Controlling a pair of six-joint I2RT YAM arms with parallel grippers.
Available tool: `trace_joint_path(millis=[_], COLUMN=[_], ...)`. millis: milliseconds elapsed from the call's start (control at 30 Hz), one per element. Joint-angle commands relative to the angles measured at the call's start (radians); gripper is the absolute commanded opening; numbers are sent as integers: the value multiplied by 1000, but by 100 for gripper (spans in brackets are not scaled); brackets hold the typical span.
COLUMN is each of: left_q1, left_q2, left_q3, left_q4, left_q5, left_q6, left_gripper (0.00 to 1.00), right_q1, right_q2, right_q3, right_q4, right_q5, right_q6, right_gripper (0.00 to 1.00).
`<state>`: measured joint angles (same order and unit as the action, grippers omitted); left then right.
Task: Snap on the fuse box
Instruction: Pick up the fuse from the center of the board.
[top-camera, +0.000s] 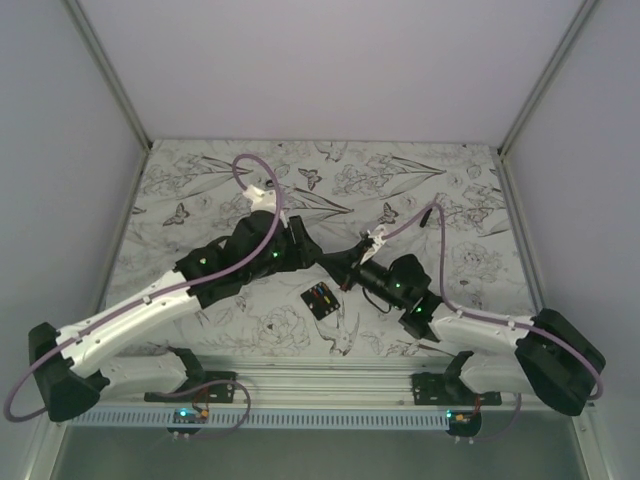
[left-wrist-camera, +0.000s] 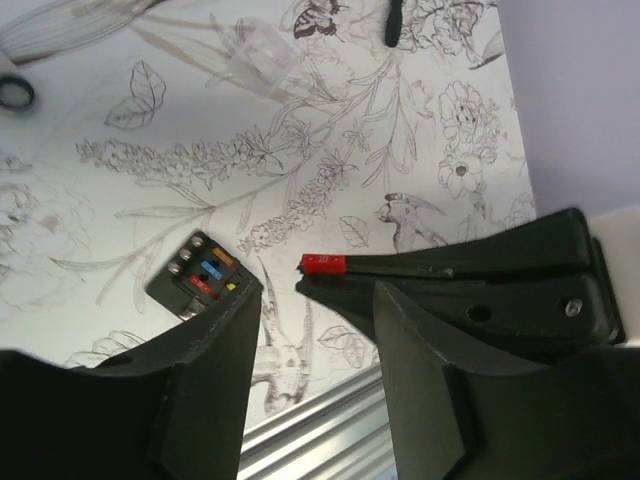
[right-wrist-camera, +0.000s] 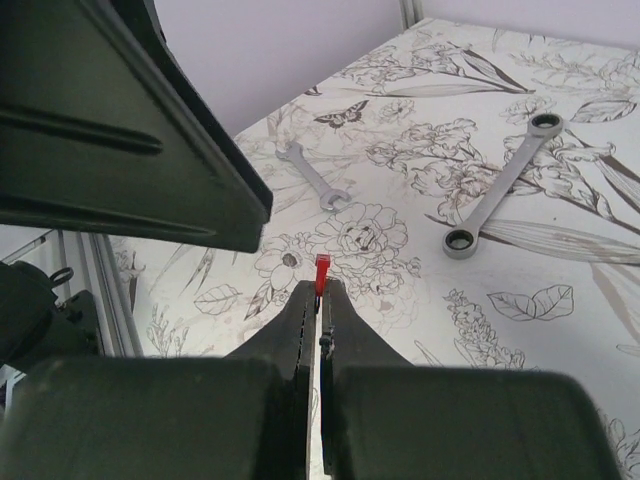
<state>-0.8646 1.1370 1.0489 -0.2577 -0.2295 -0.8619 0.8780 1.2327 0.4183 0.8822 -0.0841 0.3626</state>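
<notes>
Fuse box: right gripper pinches fuse

Floral tabletop, long silver wrench, smaller wrench, clear plastic piece

The left gripper crowds the upper left of the right gripper, close to its pinched red fuse. Ahead, the open worktop carries a double-ring wrench and a smaller combination wrench, both flat.

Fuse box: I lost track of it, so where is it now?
In the top view the fuse box lies on the table, centre front between the two arms, just nearer the bases than the right gripper.
</notes>
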Motion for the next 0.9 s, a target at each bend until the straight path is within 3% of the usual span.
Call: trace_joint_path(millis=[0, 167, 333, 567, 867], left_q1=[15, 44, 54, 58, 59], left_q2=[-61, -120, -151, -141, -97], left_q3=[11, 5, 3, 13, 29], left_q4=[11, 11, 10, 12, 15], left_q5=[71, 280, 412, 509, 570], left_q6=[279, 554, 715, 811, 831], left_gripper=[53, 56, 55, 46, 28], right_q1=[-58, -151, -198, -235, -236], right_q2=[-55, -89, -111, -112, -99], right_q3=[74, 122, 187, 238, 252], right_q4=[-110, -220, -338, -413, -423], right_q5=[-137, -392, -577, -792, -870], right_q6=[-53, -53, -81, -94, -98], right_gripper=[0, 0, 0, 0, 0])
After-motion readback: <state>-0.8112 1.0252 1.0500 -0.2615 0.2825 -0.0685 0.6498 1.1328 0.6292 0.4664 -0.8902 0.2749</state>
